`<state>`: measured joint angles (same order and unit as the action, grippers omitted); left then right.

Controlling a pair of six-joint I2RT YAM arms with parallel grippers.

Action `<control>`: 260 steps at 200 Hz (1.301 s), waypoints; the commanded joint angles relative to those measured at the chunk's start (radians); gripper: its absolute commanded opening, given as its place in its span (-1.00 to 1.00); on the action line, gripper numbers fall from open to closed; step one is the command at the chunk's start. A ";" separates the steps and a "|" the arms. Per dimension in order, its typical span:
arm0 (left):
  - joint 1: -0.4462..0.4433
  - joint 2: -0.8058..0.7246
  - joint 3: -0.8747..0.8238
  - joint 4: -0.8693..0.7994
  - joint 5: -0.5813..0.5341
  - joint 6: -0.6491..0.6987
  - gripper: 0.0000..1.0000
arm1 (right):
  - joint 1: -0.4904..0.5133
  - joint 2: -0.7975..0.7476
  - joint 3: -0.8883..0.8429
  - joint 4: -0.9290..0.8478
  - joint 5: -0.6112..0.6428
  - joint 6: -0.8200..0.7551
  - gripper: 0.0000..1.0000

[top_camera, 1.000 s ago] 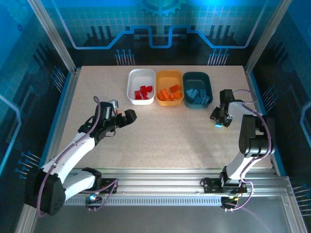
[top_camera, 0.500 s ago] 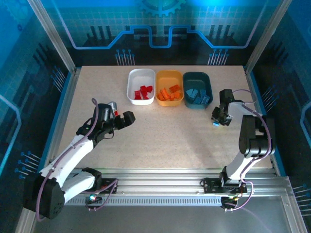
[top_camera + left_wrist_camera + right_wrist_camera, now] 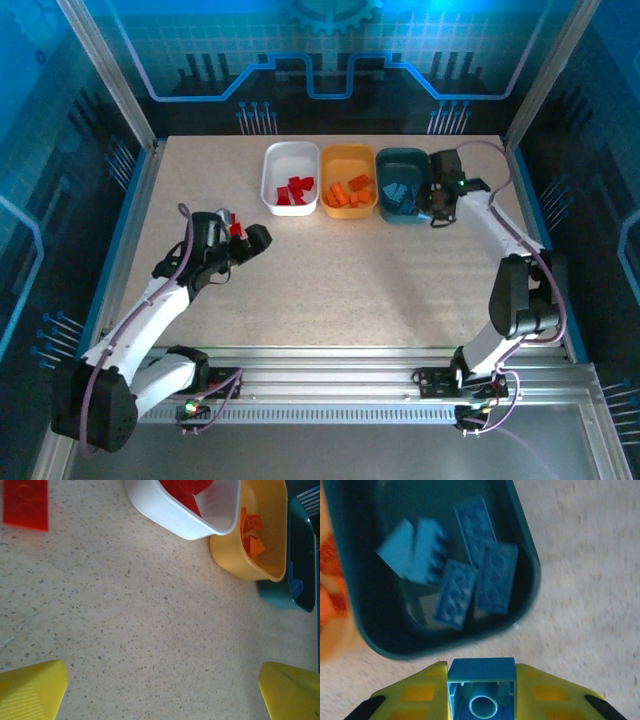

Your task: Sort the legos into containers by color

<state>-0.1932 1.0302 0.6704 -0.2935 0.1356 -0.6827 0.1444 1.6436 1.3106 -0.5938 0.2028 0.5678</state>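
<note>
Left jaws wide apart, right jaws tight around blue brick [image 3: 481, 685], over speckled beige table [image 3: 350, 270], blue-lit walls [image 3: 330, 50].

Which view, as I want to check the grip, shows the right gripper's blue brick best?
The right wrist view: the blue brick sits between the yellow fingers, hollow underside toward the camera, just short of the dark teal tub. The top view gives the right gripper beside that tub, the brick too small to make out.
</note>
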 commanded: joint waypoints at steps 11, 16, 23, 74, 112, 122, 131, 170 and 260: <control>0.069 0.030 0.017 -0.049 0.097 -0.048 0.98 | 0.003 0.168 0.178 -0.032 0.036 -0.041 -0.42; 0.073 0.029 0.015 -0.052 0.103 -0.047 0.98 | 0.003 0.191 0.201 -0.032 0.035 -0.046 -0.40; 0.076 0.027 0.014 -0.056 0.107 -0.045 0.98 | 0.003 0.221 0.233 -0.031 0.025 -0.056 -0.38; 0.088 0.023 0.022 -0.080 0.096 -0.041 0.98 | 0.006 0.319 0.395 -0.055 -0.041 -0.109 0.16; 0.087 0.082 0.089 -0.121 -0.004 -0.022 0.98 | 0.014 0.176 0.290 -0.007 -0.071 -0.104 0.26; 0.087 0.118 0.119 -0.132 -0.066 -0.014 0.93 | 0.022 0.110 0.210 0.033 -0.088 -0.092 0.28; 0.087 0.168 0.150 -0.142 -0.116 -0.009 0.89 | 0.034 0.048 0.129 0.067 -0.100 -0.076 0.29; 0.096 0.471 0.360 -0.229 -0.214 0.045 0.72 | 0.062 -0.182 -0.193 0.166 -0.181 -0.016 0.32; 0.095 0.903 0.707 -0.364 -0.397 0.182 0.38 | 0.063 -0.382 -0.399 0.175 -0.259 -0.037 0.37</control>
<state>-0.1066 1.8565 1.3243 -0.5823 -0.2081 -0.5484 0.2024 1.2926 0.9169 -0.4431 -0.0166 0.5385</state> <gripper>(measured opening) 0.724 0.683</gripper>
